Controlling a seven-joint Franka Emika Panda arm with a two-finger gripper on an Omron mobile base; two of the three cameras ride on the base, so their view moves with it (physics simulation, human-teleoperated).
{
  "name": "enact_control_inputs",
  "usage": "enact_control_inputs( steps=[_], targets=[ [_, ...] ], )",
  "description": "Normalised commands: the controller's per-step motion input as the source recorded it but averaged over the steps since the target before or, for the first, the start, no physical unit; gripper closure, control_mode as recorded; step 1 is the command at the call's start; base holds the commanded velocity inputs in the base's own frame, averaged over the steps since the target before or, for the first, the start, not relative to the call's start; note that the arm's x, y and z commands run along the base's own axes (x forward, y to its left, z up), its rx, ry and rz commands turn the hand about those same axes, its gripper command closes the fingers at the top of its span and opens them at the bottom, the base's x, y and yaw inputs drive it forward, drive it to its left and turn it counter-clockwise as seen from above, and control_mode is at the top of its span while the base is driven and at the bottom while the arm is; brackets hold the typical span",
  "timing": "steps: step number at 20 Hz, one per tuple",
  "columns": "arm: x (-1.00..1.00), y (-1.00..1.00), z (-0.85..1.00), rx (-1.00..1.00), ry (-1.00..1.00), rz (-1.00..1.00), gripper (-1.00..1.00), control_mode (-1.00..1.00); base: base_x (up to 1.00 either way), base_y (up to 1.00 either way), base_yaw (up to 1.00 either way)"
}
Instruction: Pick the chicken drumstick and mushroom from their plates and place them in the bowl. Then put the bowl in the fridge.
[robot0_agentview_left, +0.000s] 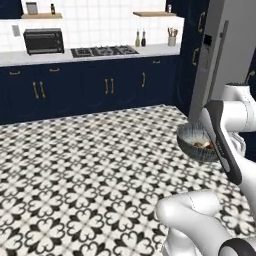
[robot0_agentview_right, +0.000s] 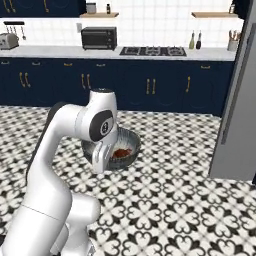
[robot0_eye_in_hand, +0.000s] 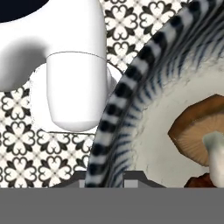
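You had the end effector (robot0_eye_in_hand: 105, 181) clamped on the bowl (robot0_eye_in_hand: 131, 92) rim, mushroom (robot0_eye_in_hand: 199, 131) and drumstick (robot0_agentview_right: 120, 152) inside, carried above the floor (robot0_agentview_left: 75, 165) toward the fridge (robot0_agentview_right: 240, 100).

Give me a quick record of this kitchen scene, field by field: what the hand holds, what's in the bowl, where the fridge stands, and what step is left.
hand: shut on the rim of the bowl, fingertips straddling it
bowl: dark grey, held above the patterned floor
bowl contents: mushroom and reddish chicken drumstick, both inside
fridge: tall grey steel, to the right of the bowl
background: navy cabinets, stovetop, toaster oven
step left: bowl not yet in the fridge
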Motion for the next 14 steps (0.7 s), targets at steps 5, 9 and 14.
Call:
enact_control_inputs(
  steps=[5, 9, 14],
  targets=[
    [0.0, 0.0, 0.0, 0.0, 0.0, 0.0, 1.0, 1.0, 1.0, 0.0, -0.03],
    [0.0, 0.0, 0.0, 0.0, 0.0, 0.0, 1.0, 1.0, 1.0, 0.0, 0.0],
    [0.0, 0.0, 0.0, 0.0, 0.0, 0.0, 1.0, 1.0, 1.0, 0.05, -0.05]
  ],
)
